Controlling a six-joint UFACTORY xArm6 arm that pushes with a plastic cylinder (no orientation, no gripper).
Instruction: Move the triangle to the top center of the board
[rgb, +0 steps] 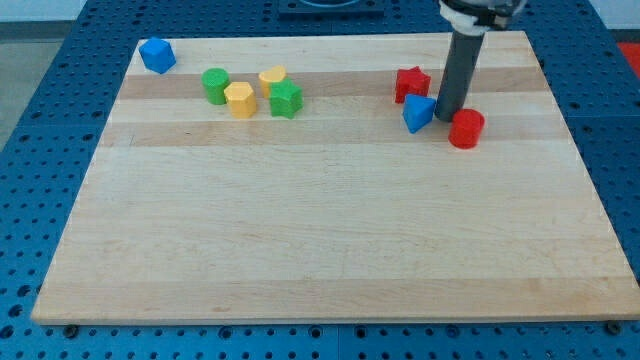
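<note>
The blue triangle (418, 113) sits near the board's (320, 250) top edge, toward the top right corner. My tip (446, 118) touches its right side, squeezed between it and the red cylinder (466, 129). A red star (411, 84) is just above.

The straight dark rod (458, 75) descends nearly upright from the view's top right, its mount cropped; my tip (446, 119) rests on the worktop.
</note>
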